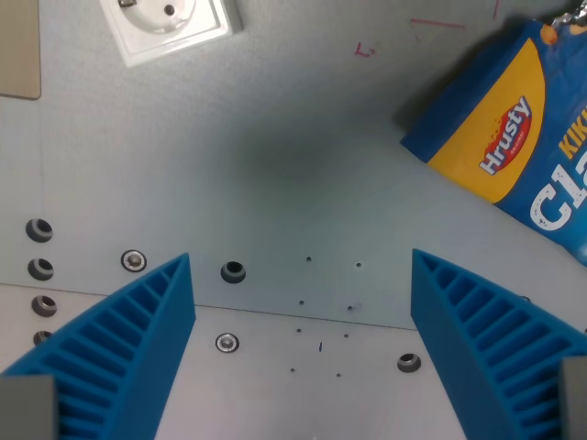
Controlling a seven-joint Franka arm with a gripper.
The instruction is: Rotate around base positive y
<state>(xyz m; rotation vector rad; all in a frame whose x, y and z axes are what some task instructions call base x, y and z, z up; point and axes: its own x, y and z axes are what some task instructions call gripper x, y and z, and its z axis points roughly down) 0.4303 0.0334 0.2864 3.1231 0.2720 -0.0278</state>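
Observation:
My gripper (301, 275) is open, with nothing between its two blue ribbed fingers (138, 339), which stand far apart at the bottom of the wrist view. It hovers over a grey metal table (275, 165). A blue and yellow snack bag marked "Hrusty" (514, 137) lies tilted at the wrist view's upper right, apart from the fingers. A white wall socket (170, 23) lies at the top left.
Several bolts and screw holes (233, 271) dot the table near the fingers, along a seam between plates. A beige panel edge (18, 46) shows at the far left. Faint red marks (365, 50) sit on the table at the top.

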